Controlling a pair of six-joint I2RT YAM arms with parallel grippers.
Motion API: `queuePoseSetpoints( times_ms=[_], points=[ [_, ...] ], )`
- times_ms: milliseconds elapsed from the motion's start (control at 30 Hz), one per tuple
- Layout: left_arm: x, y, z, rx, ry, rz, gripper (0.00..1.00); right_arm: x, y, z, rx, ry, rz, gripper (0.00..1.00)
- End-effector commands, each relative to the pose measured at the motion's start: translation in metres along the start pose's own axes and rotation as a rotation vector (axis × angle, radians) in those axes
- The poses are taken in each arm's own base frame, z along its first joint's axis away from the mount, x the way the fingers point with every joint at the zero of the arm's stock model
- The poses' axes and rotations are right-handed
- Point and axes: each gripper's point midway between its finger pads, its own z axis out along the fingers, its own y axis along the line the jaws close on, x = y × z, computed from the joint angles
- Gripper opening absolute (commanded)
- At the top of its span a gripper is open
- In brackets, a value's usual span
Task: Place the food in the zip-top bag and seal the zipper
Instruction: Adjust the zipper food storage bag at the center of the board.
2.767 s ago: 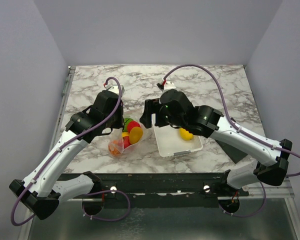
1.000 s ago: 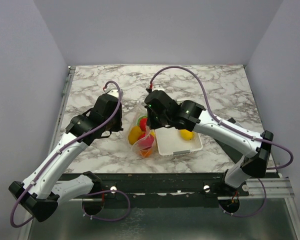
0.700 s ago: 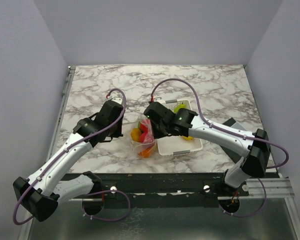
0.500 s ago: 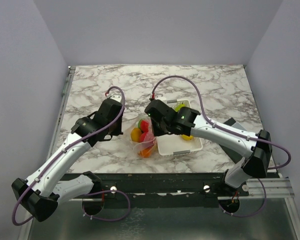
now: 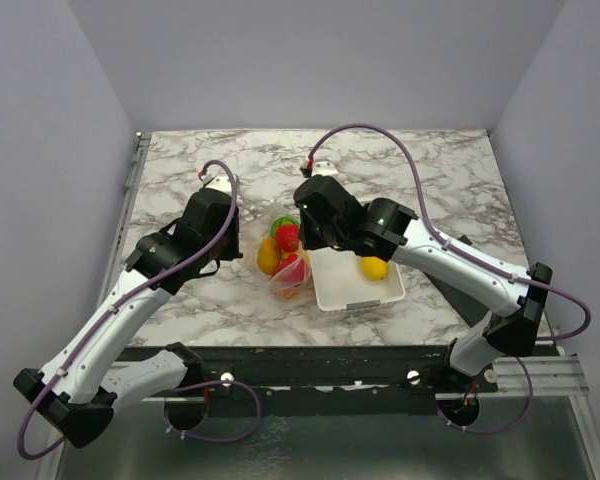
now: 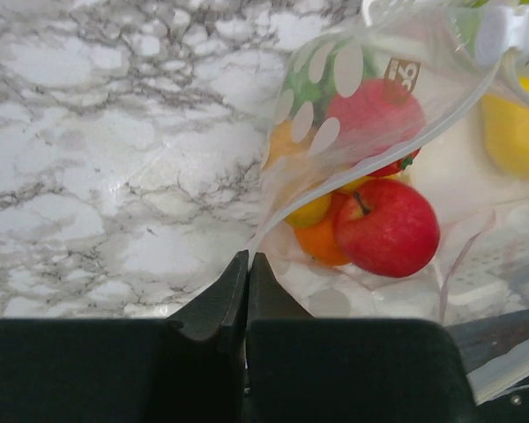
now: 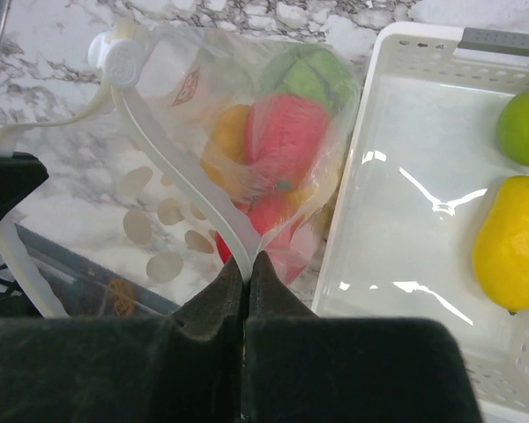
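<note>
The zip-top bag (image 5: 283, 262) hangs between my two grippers, just left of the basket, and holds several toy fruits. In the left wrist view a red apple (image 6: 386, 227) and orange and yellow pieces show through the bag (image 6: 370, 115), and my left gripper (image 6: 248, 257) is shut on its top edge. In the right wrist view my right gripper (image 7: 248, 257) is shut on the white zipper strip (image 7: 172, 167), which runs up to a slider (image 7: 119, 55). Green (image 7: 309, 75), red (image 7: 286, 132) and orange (image 7: 225, 141) fruits sit inside the bag.
A white slotted basket (image 5: 355, 292) stands to the right of the bag, its wall (image 7: 397, 35) close beside it. A yellow fruit (image 7: 510, 256) and a green one (image 7: 525, 123) lie in it. Marble tabletop (image 5: 420, 170) spreads behind.
Both arms have dipped and then risen again, carrying the bag with them. The left gripper has stayed shut on the bag, and the right one has closed on it.
</note>
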Motion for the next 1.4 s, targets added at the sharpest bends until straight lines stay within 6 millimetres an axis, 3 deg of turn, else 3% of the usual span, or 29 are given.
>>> queuePoseSetpoints(
  times_ms=[0, 67, 167, 467, 567, 767, 967, 1200, 1367],
  points=[
    [0.035, 0.007, 0.025, -0.036, 0.088, 0.016, 0.00, 0.026, -0.011, 0.032, 0.052, 0.053, -0.008, 0.01],
    [0.042, 0.006, 0.030, -0.035, 0.110, 0.016, 0.00, 0.035, -0.013, 0.038, 0.053, 0.082, -0.001, 0.01],
    [0.033, 0.005, 0.026, -0.029, 0.080, 0.014, 0.00, 0.038, -0.012, 0.039, 0.046, 0.092, 0.003, 0.01],
    [-0.008, 0.002, -0.006, -0.014, -0.021, 0.001, 0.00, -0.005, 0.000, 0.008, -0.011, -0.015, 0.016, 0.02],
    [-0.008, 0.006, -0.008, -0.026, -0.022, 0.010, 0.00, -0.003, -0.002, 0.013, -0.005, -0.019, 0.010, 0.09],
    [0.003, 0.007, -0.002, -0.033, 0.012, 0.019, 0.00, 0.010, 0.000, 0.025, -0.006, 0.014, 0.016, 0.13],
    [0.004, 0.006, 0.000, -0.028, 0.015, 0.016, 0.00, 0.009, -0.003, 0.025, 0.011, 0.012, 0.014, 0.39],
    [0.005, 0.006, 0.002, -0.028, 0.020, 0.018, 0.00, -0.005, -0.021, 0.005, 0.058, -0.036, 0.005, 0.48],
    [0.005, 0.005, 0.004, -0.027, 0.023, 0.022, 0.00, -0.011, -0.053, -0.007, 0.131, -0.036, -0.004, 0.48]
  ],
)
